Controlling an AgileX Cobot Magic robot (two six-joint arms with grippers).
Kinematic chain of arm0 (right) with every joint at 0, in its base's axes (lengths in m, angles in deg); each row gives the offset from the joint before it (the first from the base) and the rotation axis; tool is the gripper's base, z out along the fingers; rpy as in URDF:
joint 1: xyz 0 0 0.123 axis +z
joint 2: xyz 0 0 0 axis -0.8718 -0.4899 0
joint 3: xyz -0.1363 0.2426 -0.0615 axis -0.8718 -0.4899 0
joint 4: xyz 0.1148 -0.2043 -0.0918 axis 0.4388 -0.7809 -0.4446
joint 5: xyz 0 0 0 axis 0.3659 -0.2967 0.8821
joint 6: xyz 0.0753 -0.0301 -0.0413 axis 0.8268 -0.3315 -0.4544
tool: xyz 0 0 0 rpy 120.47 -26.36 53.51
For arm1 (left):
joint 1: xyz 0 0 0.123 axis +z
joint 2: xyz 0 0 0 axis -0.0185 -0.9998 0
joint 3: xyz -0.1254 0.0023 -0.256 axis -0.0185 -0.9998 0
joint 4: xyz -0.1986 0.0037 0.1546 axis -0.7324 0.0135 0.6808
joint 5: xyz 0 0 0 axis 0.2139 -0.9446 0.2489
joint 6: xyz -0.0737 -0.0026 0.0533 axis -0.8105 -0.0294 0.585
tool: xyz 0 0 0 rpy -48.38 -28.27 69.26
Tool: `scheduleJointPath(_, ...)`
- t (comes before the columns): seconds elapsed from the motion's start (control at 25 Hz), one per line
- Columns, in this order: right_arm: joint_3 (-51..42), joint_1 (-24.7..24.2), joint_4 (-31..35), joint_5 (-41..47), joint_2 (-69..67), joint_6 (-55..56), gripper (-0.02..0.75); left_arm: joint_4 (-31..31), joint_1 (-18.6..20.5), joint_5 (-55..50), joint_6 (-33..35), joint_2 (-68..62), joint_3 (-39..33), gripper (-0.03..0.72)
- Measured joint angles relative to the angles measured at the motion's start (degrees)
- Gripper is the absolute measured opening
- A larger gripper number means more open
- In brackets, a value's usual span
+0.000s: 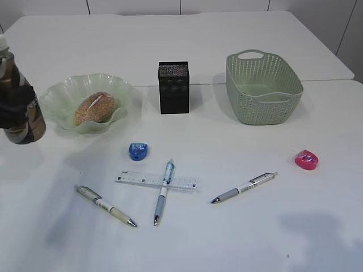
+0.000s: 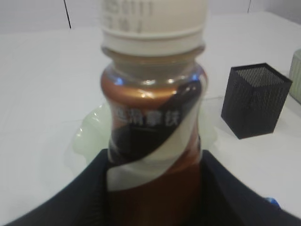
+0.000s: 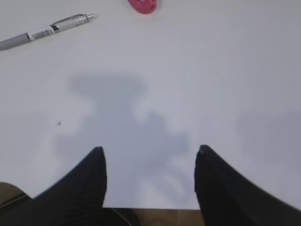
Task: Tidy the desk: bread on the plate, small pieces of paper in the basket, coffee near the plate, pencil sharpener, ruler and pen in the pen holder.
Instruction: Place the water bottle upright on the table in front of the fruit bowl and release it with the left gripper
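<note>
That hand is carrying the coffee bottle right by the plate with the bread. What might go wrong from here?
1. The coffee bottle is tall and gripped low in the left hand; set down tilted, it may topple.
2. It hangs close beside the plate holding the bread, so it might knock the wavy rim.
3. One pen lies across the ruler, so picking up either could drag the other.

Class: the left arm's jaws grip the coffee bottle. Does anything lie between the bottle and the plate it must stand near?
Nothing visible does. The coffee bottle is left of the plate, with bare table between them.
</note>
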Motion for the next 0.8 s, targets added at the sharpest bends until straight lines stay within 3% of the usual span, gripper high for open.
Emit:
scheduleJointPath(0.2,0.0,0.0,-0.3,-0.2,0.0,0.0,0.467,-0.2,0.0,10.4,0.6,-5.2,-1.3,0.356)
scheduleJointPath(0.8,0.0,0.0,-2.0,-1.4,0.0,0.0,0.467,-0.8,0.0,28.6,0.7,-26.7,-1.0,0.356)
